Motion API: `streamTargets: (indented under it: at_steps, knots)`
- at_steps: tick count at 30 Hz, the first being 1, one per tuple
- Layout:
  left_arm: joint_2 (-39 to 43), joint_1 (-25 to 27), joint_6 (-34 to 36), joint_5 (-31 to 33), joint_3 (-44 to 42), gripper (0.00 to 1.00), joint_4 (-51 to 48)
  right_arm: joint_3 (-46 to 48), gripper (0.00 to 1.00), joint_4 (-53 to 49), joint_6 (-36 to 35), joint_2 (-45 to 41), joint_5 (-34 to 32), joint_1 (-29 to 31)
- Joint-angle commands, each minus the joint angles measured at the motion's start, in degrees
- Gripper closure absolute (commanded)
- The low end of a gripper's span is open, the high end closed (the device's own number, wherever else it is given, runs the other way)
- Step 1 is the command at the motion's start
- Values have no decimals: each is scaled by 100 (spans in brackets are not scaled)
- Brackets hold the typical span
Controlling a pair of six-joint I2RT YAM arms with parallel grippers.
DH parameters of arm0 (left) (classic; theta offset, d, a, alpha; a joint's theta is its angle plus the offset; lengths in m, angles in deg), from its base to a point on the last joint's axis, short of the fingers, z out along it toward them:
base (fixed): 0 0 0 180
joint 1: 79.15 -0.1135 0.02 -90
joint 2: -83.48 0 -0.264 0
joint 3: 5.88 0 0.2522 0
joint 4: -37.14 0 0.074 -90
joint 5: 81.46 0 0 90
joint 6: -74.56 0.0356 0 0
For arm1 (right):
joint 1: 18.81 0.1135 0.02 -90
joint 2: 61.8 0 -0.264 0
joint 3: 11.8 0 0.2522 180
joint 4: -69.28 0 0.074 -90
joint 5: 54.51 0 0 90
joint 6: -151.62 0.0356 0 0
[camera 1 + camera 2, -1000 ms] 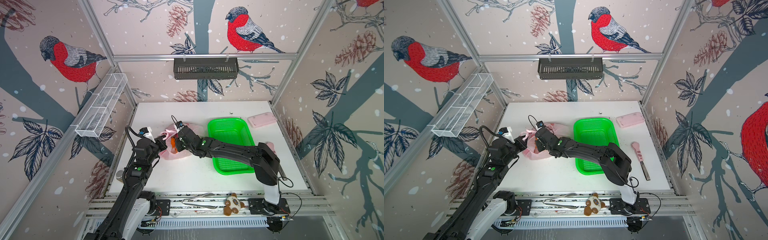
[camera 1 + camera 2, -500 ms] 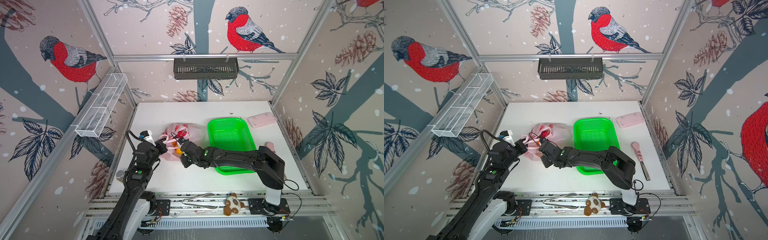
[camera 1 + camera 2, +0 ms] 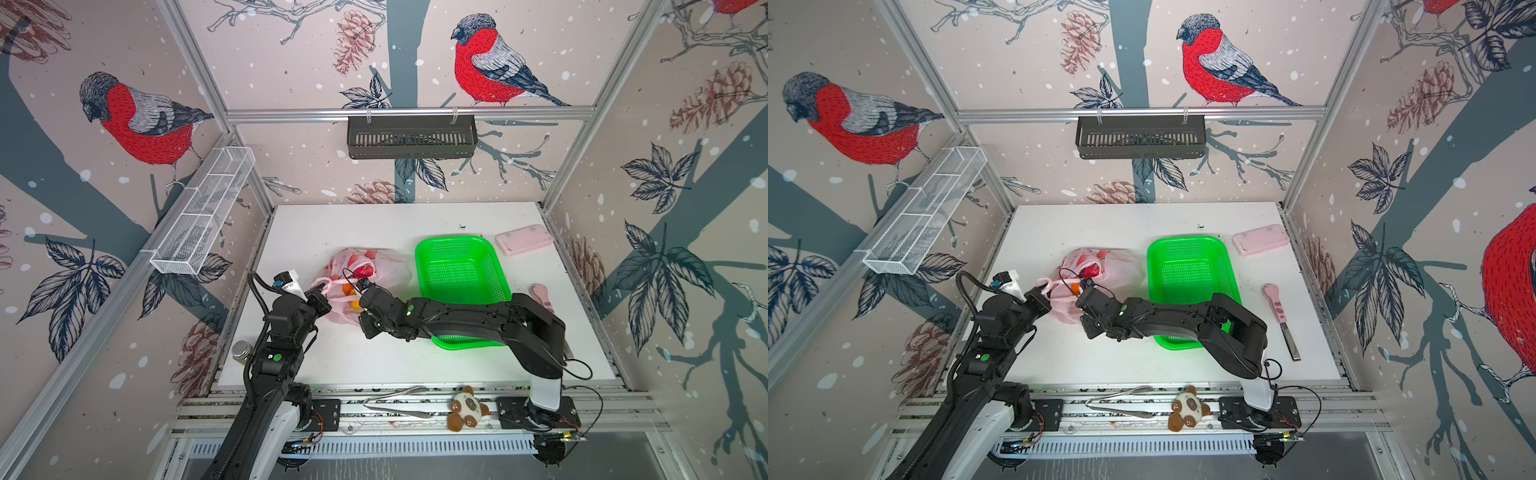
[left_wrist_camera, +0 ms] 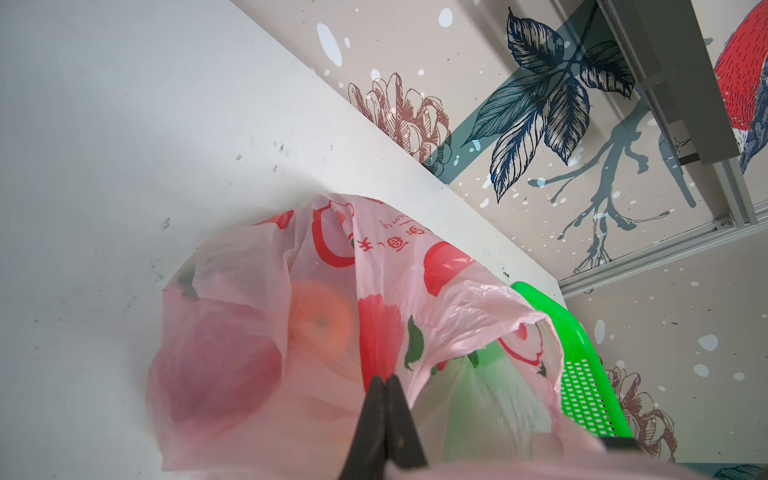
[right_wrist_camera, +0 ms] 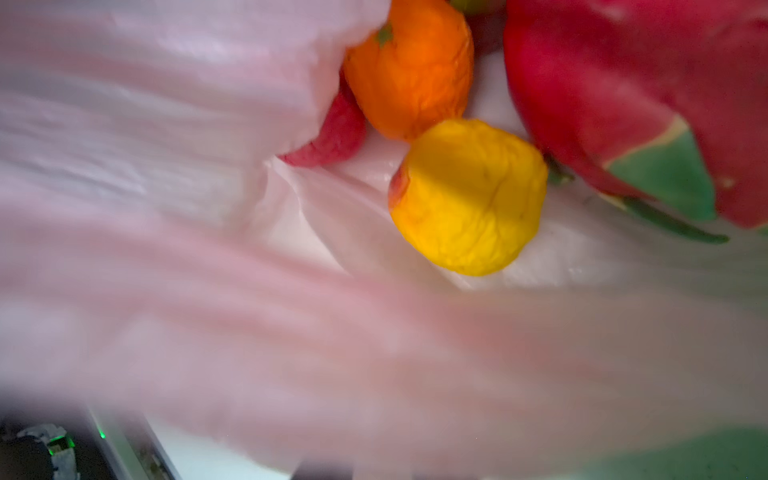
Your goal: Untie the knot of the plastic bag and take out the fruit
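Note:
The pink translucent plastic bag (image 3: 365, 276) lies left of mid-table in both top views, its mouth gaping. My left gripper (image 4: 384, 380) is shut on a fold of the bag's rim, beside a pink handle loop (image 3: 326, 284). My right gripper (image 3: 356, 296) sits at the bag's mouth. Blurred plastic drapes over its jaws, hiding their state. Inside lies the fruit: an orange citrus (image 5: 409, 70), a yellow citrus (image 5: 467, 197), a small red ball (image 5: 332, 137) and a magenta dragon fruit (image 5: 623, 95). The knot is out of view.
A green basket (image 3: 457, 282) stands right of the bag, under the right forearm. A flat pink case (image 3: 523, 245) lies at the back right, a pink-handled knife (image 3: 1281, 320) near the right edge. Tongs (image 3: 395, 401) and a plush toy (image 3: 465, 409) rest on the front rail.
My right gripper pulled out of the bag's top toward the table front, then edged back to its mouth. The bag spread open toward the back. The left gripper kept its hold.

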Motion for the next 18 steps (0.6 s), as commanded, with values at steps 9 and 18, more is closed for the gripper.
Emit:
streamTargets:
  at_steps: [9, 18]
  knots:
    - [737, 3, 30, 173, -374, 100, -440, -995, 61, -248, 411, 536, -619, -194]
    - [914, -2, 69, 233, -427, 100, -549, -1313, 41, -390, 468, 775, -685, -323]
